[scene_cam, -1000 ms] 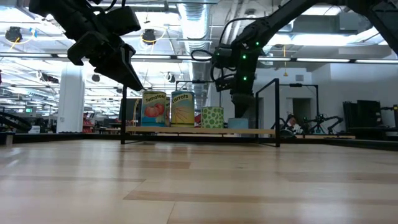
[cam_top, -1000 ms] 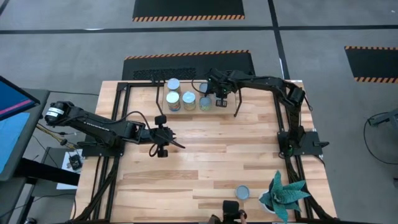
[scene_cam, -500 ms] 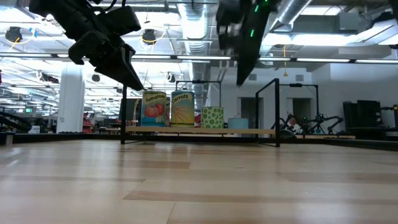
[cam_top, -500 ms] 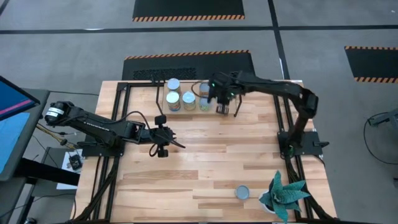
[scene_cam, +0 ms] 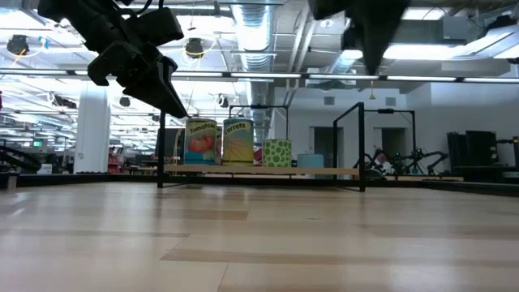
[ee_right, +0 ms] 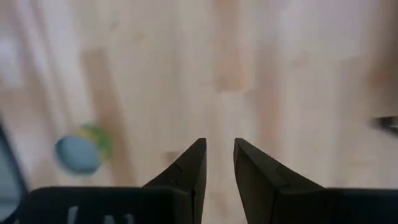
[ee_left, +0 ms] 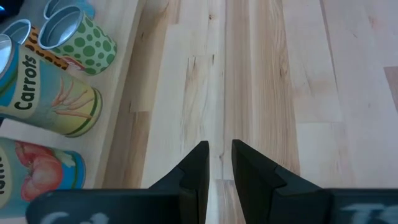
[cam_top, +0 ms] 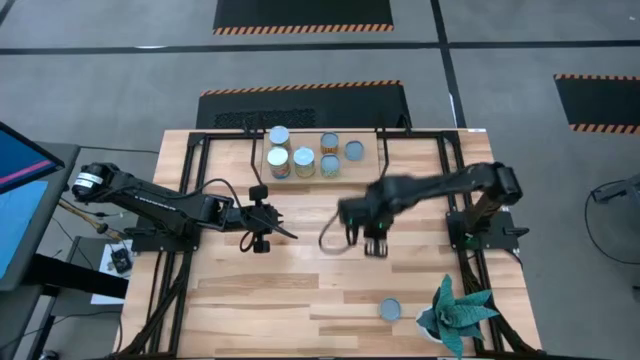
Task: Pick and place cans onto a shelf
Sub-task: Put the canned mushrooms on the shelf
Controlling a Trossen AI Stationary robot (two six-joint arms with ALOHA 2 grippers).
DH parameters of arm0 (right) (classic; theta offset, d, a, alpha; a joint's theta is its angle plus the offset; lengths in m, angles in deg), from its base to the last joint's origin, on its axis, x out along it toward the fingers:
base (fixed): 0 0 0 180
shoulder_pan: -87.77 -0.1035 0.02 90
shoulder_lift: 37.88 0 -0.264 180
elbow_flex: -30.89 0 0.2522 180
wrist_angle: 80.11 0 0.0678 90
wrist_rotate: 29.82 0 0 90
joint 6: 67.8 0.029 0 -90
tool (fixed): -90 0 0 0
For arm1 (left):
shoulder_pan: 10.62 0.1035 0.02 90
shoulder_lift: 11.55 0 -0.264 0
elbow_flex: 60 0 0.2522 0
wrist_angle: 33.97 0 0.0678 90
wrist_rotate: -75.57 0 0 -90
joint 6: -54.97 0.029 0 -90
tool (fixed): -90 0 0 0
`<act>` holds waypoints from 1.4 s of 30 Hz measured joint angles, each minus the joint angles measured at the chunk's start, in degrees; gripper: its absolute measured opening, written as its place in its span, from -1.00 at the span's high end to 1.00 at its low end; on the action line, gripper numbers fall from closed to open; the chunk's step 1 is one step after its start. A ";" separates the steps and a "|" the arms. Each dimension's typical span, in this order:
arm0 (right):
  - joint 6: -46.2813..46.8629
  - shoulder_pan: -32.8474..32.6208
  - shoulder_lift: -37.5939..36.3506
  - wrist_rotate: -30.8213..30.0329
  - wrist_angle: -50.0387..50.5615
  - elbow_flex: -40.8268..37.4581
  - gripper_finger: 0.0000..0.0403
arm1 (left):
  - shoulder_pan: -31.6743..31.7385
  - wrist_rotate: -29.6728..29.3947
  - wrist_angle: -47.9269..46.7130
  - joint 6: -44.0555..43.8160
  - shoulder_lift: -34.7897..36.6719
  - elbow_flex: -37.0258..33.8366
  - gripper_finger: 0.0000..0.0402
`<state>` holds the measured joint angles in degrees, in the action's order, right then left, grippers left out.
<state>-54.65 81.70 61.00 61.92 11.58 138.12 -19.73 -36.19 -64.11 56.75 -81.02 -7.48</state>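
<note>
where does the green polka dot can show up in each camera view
high view: green dotted can, third in the shelf's front row.
low view: right of the carrots can.
left wrist view: beside the carrots can.
right wrist view: not in it.
Shared landmark: the carrots can.

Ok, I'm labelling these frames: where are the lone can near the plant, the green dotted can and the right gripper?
Lone can [cam_top: 390, 310], high view, on its round top.
Green dotted can [scene_cam: 277, 153], low view, on its label.
Right gripper [ee_right: 217, 163], right wrist view, midway between its fingertips.
</note>
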 joint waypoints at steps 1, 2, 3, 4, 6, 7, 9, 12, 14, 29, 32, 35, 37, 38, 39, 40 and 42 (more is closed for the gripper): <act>0.66 -1.61 1.22 1.10 0.84 0.00 0.47 | 0.00 0.00 0.00 0.05 0.00 0.00 0.71; 1.39 -3.04 2.56 2.72 1.72 0.00 0.47 | 0.00 0.00 0.00 0.05 0.00 0.00 0.71; 2.22 -4.32 4.01 4.63 2.66 0.00 0.47 | 0.00 0.01 0.00 0.04 0.00 0.00 0.71; 3.33 -5.51 5.20 6.56 3.66 -0.06 0.47 | 0.00 0.00 0.00 -0.05 0.00 0.00 0.71; 5.45 -7.71 7.69 9.05 4.50 -0.06 0.47 | 0.00 0.00 0.07 -0.35 0.00 0.00 0.71; 6.30 -8.82 8.58 9.35 4.42 -0.04 0.47 | 0.00 0.00 0.16 -0.53 0.00 0.00 0.71; 7.45 -11.08 10.47 9.15 3.81 -0.02 0.47 | 0.00 0.02 0.42 -0.93 0.00 0.00 0.71; 9.68 -14.15 13.20 9.01 2.72 -0.09 0.47 | 0.00 0.09 0.50 -0.96 0.00 0.00 0.71; 11.38 -15.96 14.68 8.96 1.71 -0.05 0.47 | -0.02 0.12 0.43 -0.96 0.00 0.00 0.71; 29.10 -27.37 11.63 0.07 -1.44 -5.19 0.47 | -0.02 6.12 -0.96 -6.44 0.00 0.00 0.71; 32.98 -28.60 8.59 -1.62 -3.52 -8.89 0.47 | -0.03 6.47 -0.65 -6.82 0.00 0.00 0.71; 36.15 -28.66 7.53 -1.66 -7.62 -11.55 0.47 | -0.04 6.49 -0.80 -9.80 0.00 0.00 0.71; 36.38 -28.65 7.55 -1.70 -9.50 -11.80 0.47 | -0.03 6.49 -0.86 -11.52 0.00 0.00 0.71; 36.33 -28.64 7.51 -1.73 -10.48 -11.78 0.47 | -0.04 6.50 -0.91 -11.95 0.00 0.00 0.71; 36.02 -28.53 7.70 -1.75 -11.73 -11.75 0.47 | -0.04 6.49 -0.92 -12.00 0.00 0.00 0.71; 35.00 -28.32 8.00 -1.96 -12.70 -11.72 0.47 | -0.03 6.49 -0.92 -11.99 0.00 0.00 0.71; 33.09 -28.58 8.23 -3.49 -12.83 -11.76 0.47 | -0.02 6.49 -0.92 -11.97 0.00 0.00 0.71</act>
<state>-21.56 53.12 69.23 58.42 -1.25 126.36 -19.75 -29.70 -65.03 44.78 -81.02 -7.48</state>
